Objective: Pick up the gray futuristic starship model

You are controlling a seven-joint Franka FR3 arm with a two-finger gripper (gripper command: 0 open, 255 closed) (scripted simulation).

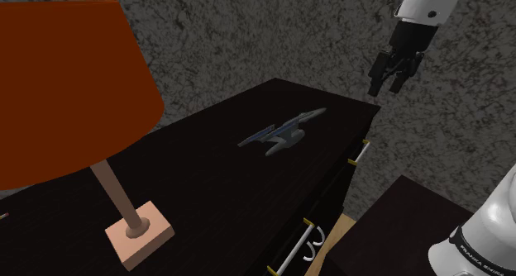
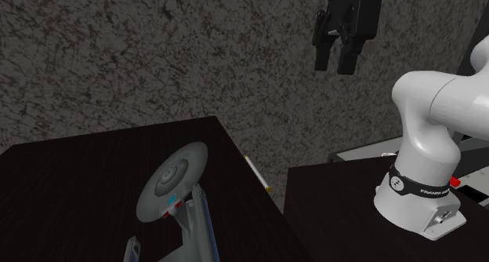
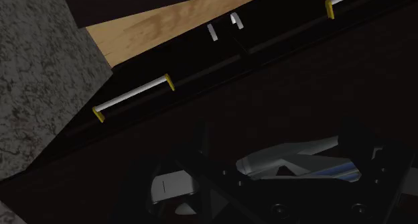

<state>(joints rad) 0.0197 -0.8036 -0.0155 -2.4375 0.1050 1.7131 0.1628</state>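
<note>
Nearest to us in the shoulder view stands a lamp with a broad red-orange shade (image 1: 66, 84) on a thin stem and a square pinkish base (image 1: 139, 235), set on the dark, almost black bench (image 1: 215, 192). The front of the bench carries silver drawer handles with yellow ends (image 1: 291, 249). At that view's lower right we see the dark box stand (image 1: 397, 225) and the white base of the arm (image 2: 423, 174). Further along the bench top lies the grey starship model with a round saucer and slim twin pods (image 1: 285, 132). It rests flat, well apart from the lamp, with its saucer pointing toward the far corner. In the second exterior view the saucer (image 2: 176, 180) sits close to the bench edge. Beyond it, the all-black gripper (image 1: 385, 88) hangs in the air past the far corner of the bench, high above the model and touching nothing. Its fingers (image 2: 323, 56) stand spread apart with only air between them. Behind everything rises a mottled grey wall (image 1: 273, 35).
</note>
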